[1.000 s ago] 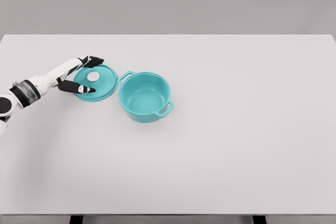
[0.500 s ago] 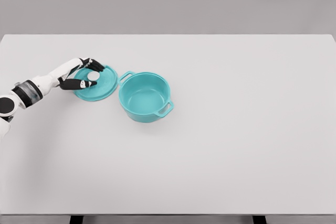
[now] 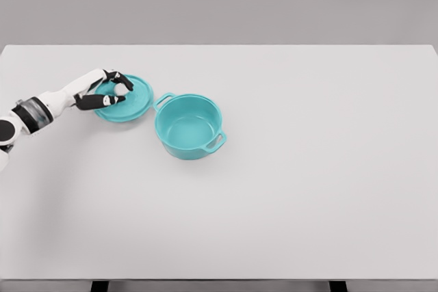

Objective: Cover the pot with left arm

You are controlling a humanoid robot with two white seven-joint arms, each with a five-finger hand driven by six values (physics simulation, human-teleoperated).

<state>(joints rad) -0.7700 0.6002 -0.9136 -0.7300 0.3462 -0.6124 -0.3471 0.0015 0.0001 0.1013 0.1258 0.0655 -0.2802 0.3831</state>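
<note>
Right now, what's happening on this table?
The robot's left hand has its fingers closed around the white knob of a teal lid. Whether the lid is lifted or resting on the white table is hard to tell. An open teal pot stands uncovered just to the lid's right. The right arm is out of view.

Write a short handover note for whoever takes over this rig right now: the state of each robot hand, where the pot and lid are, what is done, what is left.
Left robot hand: fingers closed around the white knob of the teal lid, lid at the table's left.
Right robot hand: not in view.
Pot: open and empty, upright just right of the lid.
Done: knob grasped.
Left: carry the lid right and set it on the pot.
</note>
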